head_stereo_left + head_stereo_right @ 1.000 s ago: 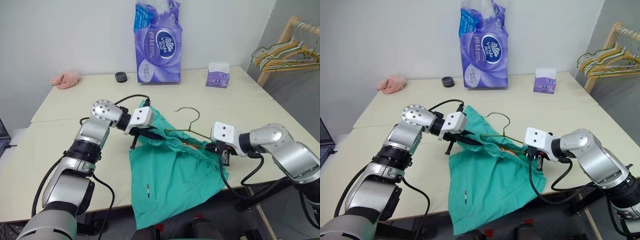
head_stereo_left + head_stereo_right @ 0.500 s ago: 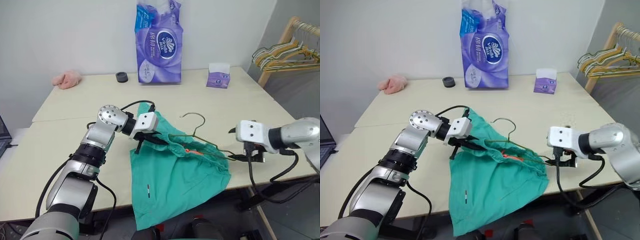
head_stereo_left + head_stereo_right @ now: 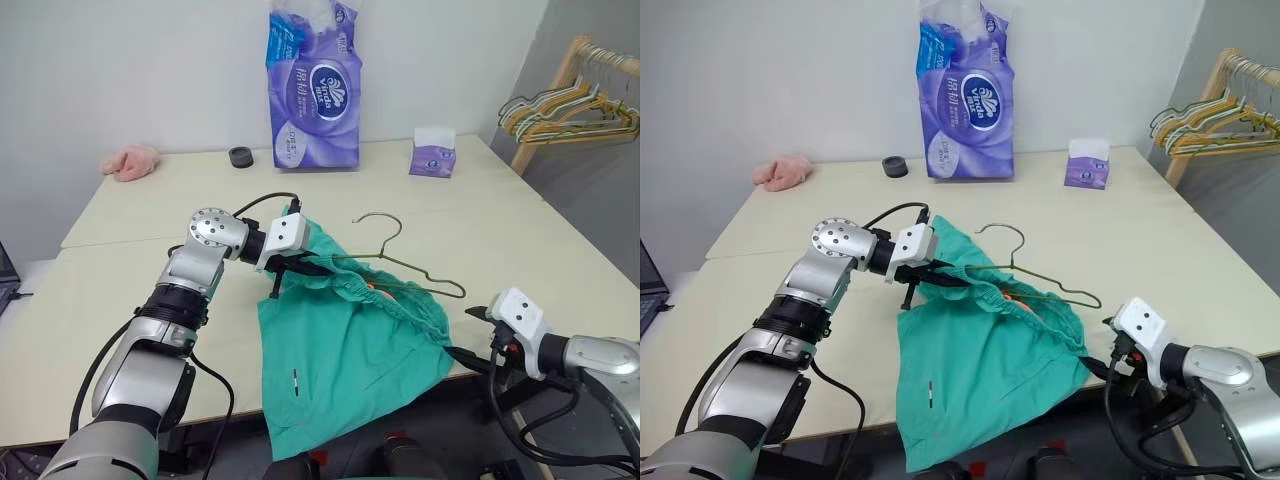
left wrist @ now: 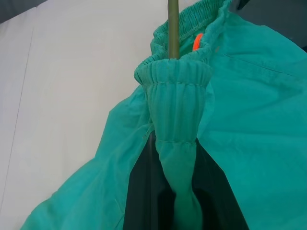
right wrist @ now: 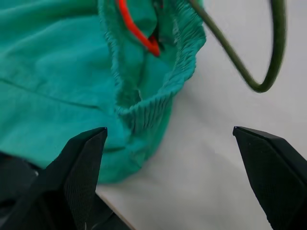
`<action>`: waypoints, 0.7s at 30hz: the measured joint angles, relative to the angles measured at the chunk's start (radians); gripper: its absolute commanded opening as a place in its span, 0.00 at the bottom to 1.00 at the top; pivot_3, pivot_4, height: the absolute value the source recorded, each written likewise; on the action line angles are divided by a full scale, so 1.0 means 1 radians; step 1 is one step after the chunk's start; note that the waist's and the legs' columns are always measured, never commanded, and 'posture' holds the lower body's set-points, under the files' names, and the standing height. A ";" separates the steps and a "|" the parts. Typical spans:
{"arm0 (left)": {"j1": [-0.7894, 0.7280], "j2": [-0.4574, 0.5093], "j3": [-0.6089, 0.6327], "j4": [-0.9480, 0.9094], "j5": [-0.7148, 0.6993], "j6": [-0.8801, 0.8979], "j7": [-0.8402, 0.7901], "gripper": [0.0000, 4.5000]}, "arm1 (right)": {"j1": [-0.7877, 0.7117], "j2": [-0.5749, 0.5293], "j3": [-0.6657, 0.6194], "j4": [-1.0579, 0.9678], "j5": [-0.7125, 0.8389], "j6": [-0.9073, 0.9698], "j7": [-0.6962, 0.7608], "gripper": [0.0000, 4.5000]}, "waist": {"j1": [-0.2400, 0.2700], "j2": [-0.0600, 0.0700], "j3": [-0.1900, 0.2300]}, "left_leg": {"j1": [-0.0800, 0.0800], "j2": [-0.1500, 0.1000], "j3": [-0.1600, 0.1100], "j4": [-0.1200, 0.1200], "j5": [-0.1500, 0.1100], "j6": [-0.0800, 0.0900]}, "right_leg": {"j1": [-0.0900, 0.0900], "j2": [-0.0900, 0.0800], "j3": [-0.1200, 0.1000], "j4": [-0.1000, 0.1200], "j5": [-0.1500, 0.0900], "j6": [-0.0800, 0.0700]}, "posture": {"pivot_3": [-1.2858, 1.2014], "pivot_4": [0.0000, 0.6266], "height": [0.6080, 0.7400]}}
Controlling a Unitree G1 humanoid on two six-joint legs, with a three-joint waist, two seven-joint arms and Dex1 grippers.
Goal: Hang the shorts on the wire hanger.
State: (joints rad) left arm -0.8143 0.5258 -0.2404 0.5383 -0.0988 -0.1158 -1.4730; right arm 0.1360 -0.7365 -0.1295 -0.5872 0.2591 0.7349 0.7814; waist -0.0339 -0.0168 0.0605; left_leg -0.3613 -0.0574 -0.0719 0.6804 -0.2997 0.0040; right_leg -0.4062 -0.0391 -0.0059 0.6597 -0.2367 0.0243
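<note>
The shorts (image 3: 345, 345) are found spread on the cream worktop (image 3: 130, 290) near its front edge, with one leg hanging over that edge. A small white mark is noted on the lower leg. The gathered elastic waistband lies along the upper side of the garment, and a short orange-red cord is seen inside it.

The wire hanger (image 3: 405, 262) is lying partly inside the waistband: its hook curves up behind the shorts, and one bent corner is exposed above the worktop just beyond the waistband's right end. In the left wrist view the wire is seen entering the bunched waistband.

The left gripper (image 3: 292, 268) is pressed together on the left end of the waistband; in the left wrist view (image 4: 184, 191) a fold of gathered elastic is pinched between its fingers. Whether the wire is also caught in that pinch cannot be told.

The right gripper (image 3: 1118, 352) is positioned at the worktop's front edge, close beside the shorts. In the right wrist view (image 5: 187, 172) its fingers (image 5: 84, 163) are spread wide with nothing between them; the right end of the waistband and the hanger's corner lie ahead of them.

At the rear of the worktop are recorded a purple tissue pack (image 3: 314, 85), a small tissue box (image 3: 434, 152), a black tape roll (image 3: 241, 155) and a pink cloth (image 3: 131, 160). A wooden rack with hangers (image 3: 570, 100) stands to the right.
</note>
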 measured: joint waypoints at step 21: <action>0.015 0.037 -0.001 -0.027 -0.010 0.026 -0.044 0.00 | -0.079 0.106 0.086 0.111 0.049 0.107 -0.131 0.01 | -0.001 0.000 -0.001 | 0.000 0.000 0.000 0.000 0.000 0.000 | 0.000 0.000 0.000 0.000 0.000 0.000 | 0.47 0.01 1.00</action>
State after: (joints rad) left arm -0.7996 0.5623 -0.2411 0.5118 -0.1088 -0.0894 -1.5171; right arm 0.0574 -0.6307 -0.0438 -0.4763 0.3080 0.8421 0.6507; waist -0.0344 -0.0165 0.0597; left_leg -0.3614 -0.0576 -0.0722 0.6803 -0.2997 0.0041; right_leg -0.4062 -0.0388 -0.0062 0.6602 -0.2367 0.0241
